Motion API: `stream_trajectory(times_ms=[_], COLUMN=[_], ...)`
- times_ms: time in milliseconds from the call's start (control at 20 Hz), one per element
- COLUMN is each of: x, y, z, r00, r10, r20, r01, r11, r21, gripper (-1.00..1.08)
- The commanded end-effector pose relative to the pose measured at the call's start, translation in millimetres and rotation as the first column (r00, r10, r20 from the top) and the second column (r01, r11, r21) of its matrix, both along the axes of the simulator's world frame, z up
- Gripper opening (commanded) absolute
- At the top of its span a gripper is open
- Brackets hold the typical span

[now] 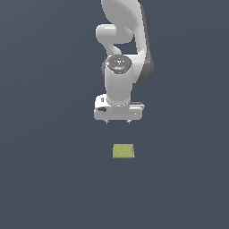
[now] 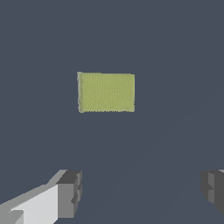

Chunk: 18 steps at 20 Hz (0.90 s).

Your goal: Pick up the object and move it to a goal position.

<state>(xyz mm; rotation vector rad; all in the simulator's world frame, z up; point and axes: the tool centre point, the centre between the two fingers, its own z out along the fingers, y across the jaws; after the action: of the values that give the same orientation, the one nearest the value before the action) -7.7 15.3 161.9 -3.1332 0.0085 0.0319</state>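
In the exterior view, the arm is hanging over a plain dark floor with its gripper [image 1: 117, 121] pointing straight down. The block [image 1: 123, 151] is lying flat on the floor at about 6 o'clock from the gripper, apart from it and clear of any contact. Only two short finger stubs are showing under the hand, set wide of each other, so the jaws are standing apart with nothing between them. I am judging this to be the approach step: the pick has not yet begun, and no goal marker is showing anywhere in this view. The block is reading here as a small, low, olive-lime rectangle, narrower than the hand above it.

In the wrist view, the two fingertips [image 2: 70, 192] are showing dark grey at the edges of the picture, well apart, confirming the open jaws. The block is sitting ahead of the gap between them, at roughly 11 o'clock from the gap's middle, not yet between the pads. Its top is looking flat and faintly mottled, with one paler side face just showing along an edge.

The next move, as I am judging it, is calling for a small shift to centre the gap over the block, then a straight descent before closing.
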Motion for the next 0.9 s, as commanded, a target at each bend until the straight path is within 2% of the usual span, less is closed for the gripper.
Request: stream_trajectory(times_ms=[0, 850], x=[0.0, 0.3], y=[0.0, -2.9], z=[0.0, -0.2], r00=[1.000, 0.999], r10=[0.000, -0.033], r20=[0.000, -0.010], r01=[0.000, 0.033], r11=[1.000, 0.999], r21=[0.000, 0.007], gripper=[1.00, 1.00])
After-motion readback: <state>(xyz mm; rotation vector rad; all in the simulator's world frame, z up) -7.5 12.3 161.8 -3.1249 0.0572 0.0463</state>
